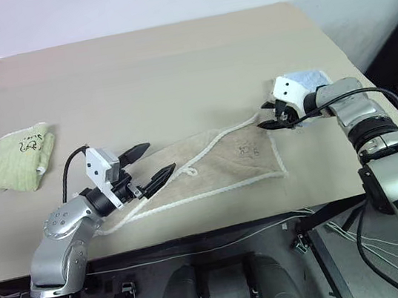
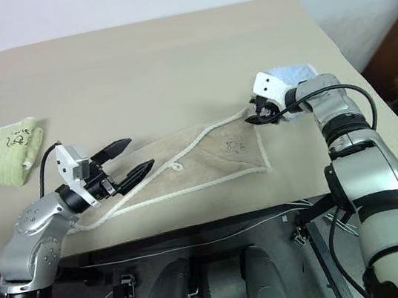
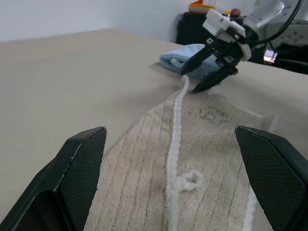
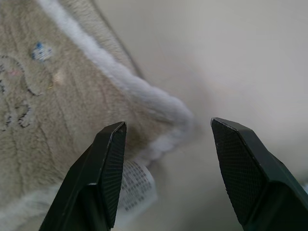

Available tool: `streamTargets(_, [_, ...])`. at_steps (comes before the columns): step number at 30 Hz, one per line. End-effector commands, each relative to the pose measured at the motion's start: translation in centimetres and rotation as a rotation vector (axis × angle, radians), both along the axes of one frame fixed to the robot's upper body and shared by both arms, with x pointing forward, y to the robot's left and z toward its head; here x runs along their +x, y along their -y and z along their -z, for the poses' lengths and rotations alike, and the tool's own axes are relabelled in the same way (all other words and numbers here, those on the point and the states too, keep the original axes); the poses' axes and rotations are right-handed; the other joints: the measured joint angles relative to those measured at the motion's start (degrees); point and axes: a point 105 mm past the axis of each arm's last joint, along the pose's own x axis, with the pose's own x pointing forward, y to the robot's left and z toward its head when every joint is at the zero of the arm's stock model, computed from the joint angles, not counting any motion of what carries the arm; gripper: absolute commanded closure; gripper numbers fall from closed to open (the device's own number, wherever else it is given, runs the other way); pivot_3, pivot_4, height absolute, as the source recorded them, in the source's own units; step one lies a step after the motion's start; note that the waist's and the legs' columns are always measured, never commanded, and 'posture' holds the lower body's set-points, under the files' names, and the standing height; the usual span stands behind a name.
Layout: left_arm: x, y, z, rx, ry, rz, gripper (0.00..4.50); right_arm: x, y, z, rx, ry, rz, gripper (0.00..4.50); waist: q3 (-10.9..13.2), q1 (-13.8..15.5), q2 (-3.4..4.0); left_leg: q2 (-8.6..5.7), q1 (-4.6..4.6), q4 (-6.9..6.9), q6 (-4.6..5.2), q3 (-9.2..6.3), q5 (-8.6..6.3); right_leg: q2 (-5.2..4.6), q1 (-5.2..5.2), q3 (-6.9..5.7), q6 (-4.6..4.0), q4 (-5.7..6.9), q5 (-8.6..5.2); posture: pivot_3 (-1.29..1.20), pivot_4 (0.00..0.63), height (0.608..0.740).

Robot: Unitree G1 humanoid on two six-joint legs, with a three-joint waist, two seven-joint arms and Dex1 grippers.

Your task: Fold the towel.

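Right gripper point(image 1: 272, 117) hangs over the far right corner of the towel point(image 1: 216, 163), its two black fingers spread apart with that corner's white corded edge lying between and below them; nothing is pinched. In the right wrist view a small printed label point(image 4: 137, 185) pokes out from under the same corner, and faint dark marks point(image 4: 14, 103) show on the cloth beside it. Left gripper point(image 1: 149, 167) sits above the near left end of the towel, level and pointing along it toward the other arm, fingers spread wide and holding nothing.

Beige and ribbed, the towel lies flat on the surface point(image 1: 172, 70), near the surface's front edge, stretched as a long slanted shape from the left gripper to the right one. Its white cord point(image 3: 175, 144) runs along the border, and one length crosses the cloth lengthwise, with a small white loop point(image 3: 188, 179) partway along it, close to the left gripper.

Just beyond the towel's far right corner, behind the right gripper, a light blue towel point(image 3: 185, 55) lies folded. Well apart from the towel, on its left side near the surface's left edge, a light green towel point(image 1: 14, 158) with dark scribbles lies folded too.
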Motion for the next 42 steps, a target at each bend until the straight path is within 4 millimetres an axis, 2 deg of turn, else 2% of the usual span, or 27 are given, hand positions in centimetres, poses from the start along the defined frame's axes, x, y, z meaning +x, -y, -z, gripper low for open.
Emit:
streamTargets(1, [-0.3,-0.7,-0.6,0.014,0.046,-0.014,0.00,0.6,-0.9,-2.0,-0.005,0.067,-0.034,1.54,0.00,-0.08,0.01,0.00,0.00,-0.01,0.00,0.00,0.00,0.00,0.00,0.00,0.00,0.00,0.00,0.00,0.150,0.740])
streamTargets(8, [-0.8,-1.0,-0.4,0.018,0.051,-0.027,0.00,0.9,-1.7,-1.9,-0.038,0.081,-0.050,1.54,0.01,-0.03,0.02,0.01,0.01,-0.01,-0.03,-0.01,0.01,0.00,0.00,0.01,0.00,0.01,0.00,0.00,0.150,0.740])
streamTargets(9, [-0.8,-1.1,-0.3,0.019,0.053,-0.030,0.00,1.0,-1.7,-1.9,-0.044,0.092,-0.046,1.71,0.01,-0.01,0.02,0.01,0.01,-0.01,-0.03,-0.01,0.02,-0.01,0.00,0.01,0.00,0.01,0.00,0.00,0.150,0.740])
streamTargets(13, [-0.9,-1.1,-0.5,0.022,0.058,-0.036,0.00,1.0,-1.5,-1.4,-0.106,0.092,-0.055,2.75,0.01,0.00,0.02,0.00,0.01,-0.01,-0.04,-0.01,0.02,-0.02,0.00,0.01,-0.01,0.02,0.00,0.00,0.150,0.740])
streamTargets(18, [-0.7,-1.7,-0.7,0.028,0.066,-0.052,0.00,1.0,-1.7,-2.1,-0.078,0.105,-0.061,4.49,0.02,-0.06,0.04,0.01,0.02,-0.02,-0.05,-0.01,0.02,-0.02,-0.02,0.01,-0.01,0.03,0.00,0.00,0.150,0.740])
streamTargets(22, [-0.7,-2.5,-0.9,0.022,0.070,-0.068,0.00,1.3,-2.6,-3.9,0.026,0.162,-0.065,4.49,0.02,-0.07,0.05,0.01,0.02,-0.02,-0.05,-0.01,0.02,-0.02,-0.02,0.01,-0.01,0.03,0.00,0.00,0.150,0.740])
streamTargets(24, [-0.9,-2.6,-0.7,0.027,0.067,-0.064,0.00,1.5,-3.6,-5.3,0.123,0.192,-0.067,4.49,0.03,-0.16,0.06,0.01,0.02,-0.03,-0.05,-0.01,0.02,-0.02,-0.02,0.01,-0.01,0.03,0.00,0.00,0.150,0.740])
streamTargets(29, [-1.4,-2.4,-0.1,0.023,0.056,-0.059,0.00,2.6,-6.1,-10.7,0.366,0.344,0.012,4.49,0.06,-0.54,0.11,0.04,0.02,-0.06,-0.08,-0.01,0.04,-0.03,-0.09,0.04,0.00,0.09,0.00,0.00,0.150,0.740])
streamTargets(31, [-1.4,-2.0,0.1,0.020,0.049,-0.050,0.00,2.7,-6.5,-11.8,0.388,0.395,0.038,4.49,0.06,-0.29,0.11,0.04,0.02,-0.08,-0.10,-0.03,0.04,-0.07,-0.10,0.04,0.00,0.10,0.00,0.00,0.150,0.740])
streamTargets(33, [-1.6,-1.6,0.4,0.018,0.041,-0.038,0.00,2.8,-7.0,-12.0,0.351,0.450,0.062,4.49,0.06,-0.01,0.11,0.03,0.01,-0.08,-0.10,-0.03,0.04,-0.09,-0.11,0.03,-0.01,0.08,0.00,0.00,0.150,0.740])
streamTargets(36, [-2.3,-1.2,1.2,0.026,0.019,-0.019,0.00,3.0,-7.3,-13.0,0.373,0.512,0.130,4.49,0.06,-0.03,0.11,0.01,0.00,-0.08,-0.10,-0.03,0.04,-0.15,-0.11,0.05,-0.02,0.07,0.00,0.00,0.150,0.740])
streamTargets(42, [-2.8,-1.6,2.3,0.043,-0.001,-0.036,0.00,3.2,-5.8,-16.7,0.420,0.622,0.262,4.49,0.06,-0.03,0.12,0.03,-0.02,-0.11,-0.11,-0.03,0.04,-0.17,-0.18,0.05,-0.13,0.07,-0.06,0.00,0.150,0.740])
